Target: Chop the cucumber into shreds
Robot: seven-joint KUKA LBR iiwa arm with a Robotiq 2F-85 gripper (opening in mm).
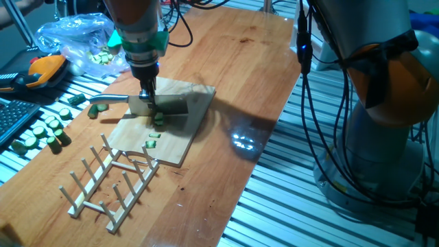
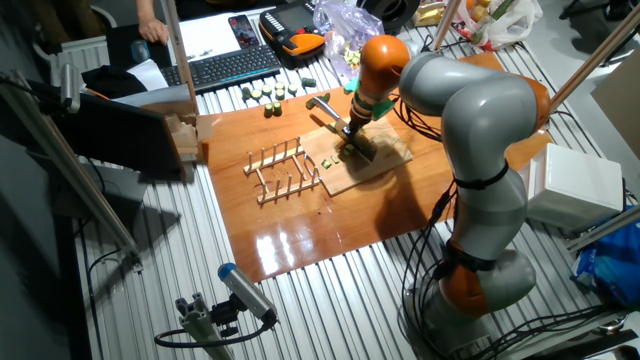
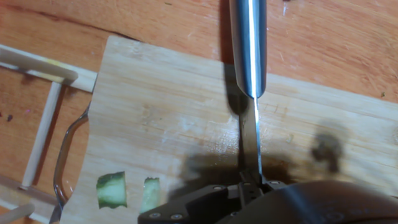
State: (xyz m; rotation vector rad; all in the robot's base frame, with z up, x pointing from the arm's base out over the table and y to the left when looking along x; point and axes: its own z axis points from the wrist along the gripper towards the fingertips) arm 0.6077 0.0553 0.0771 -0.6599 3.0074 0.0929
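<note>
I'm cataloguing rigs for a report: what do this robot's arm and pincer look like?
The arm has bulky, rounded silver-grey segments with orange joint bands. Black cables hang alongside it. Near the wrist sits a teal-green ring, and below it the small dark pincer.

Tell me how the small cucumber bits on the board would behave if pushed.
The bits lie flat on the board, so they would probably slide, not roll. They look thin and curved, likely light and soft. Their cut faces may be wet and could stick to the knife.
</note>
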